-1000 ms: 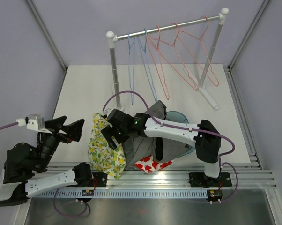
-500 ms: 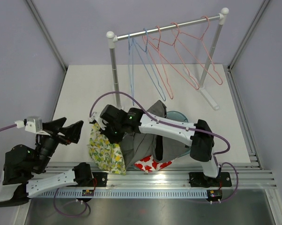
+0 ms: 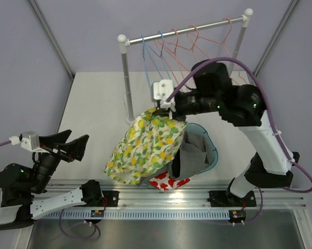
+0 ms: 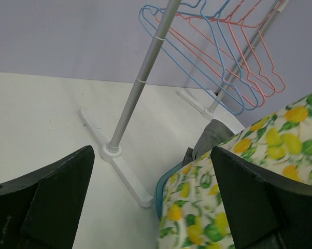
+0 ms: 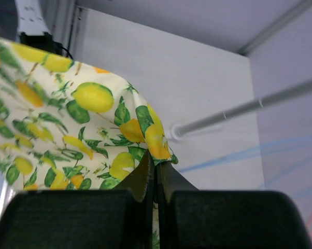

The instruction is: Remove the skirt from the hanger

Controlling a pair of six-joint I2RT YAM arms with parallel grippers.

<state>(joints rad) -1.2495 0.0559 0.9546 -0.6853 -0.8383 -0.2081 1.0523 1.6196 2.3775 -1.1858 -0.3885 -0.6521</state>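
The skirt point(image 3: 148, 142) is white cloth printed with lemons and green leaves. It hangs in the air from my right gripper point(image 3: 158, 109), which is shut on its top edge, just left of the basket. In the right wrist view the fingers point(image 5: 157, 168) pinch the hem of the skirt point(image 5: 68, 119). Blue hangers point(image 3: 151, 54) and pink hangers point(image 3: 197, 39) hang on the rail with no cloth on them. My left gripper point(image 3: 75, 140) stands open and holds nothing, low at the left, apart from the skirt point(image 4: 259, 171).
A clothes rack point(image 3: 127, 88) stands at the back, its foot point(image 4: 119, 166) on the white table. A teal basket point(image 3: 210, 142) holds a grey garment point(image 3: 192, 150). A red and white cloth point(image 3: 166, 181) lies at the table's near edge.
My right gripper has shut on the skirt and lifted it up and to the right, from the table toward the rack. The left arm has drawn back slightly, still open.
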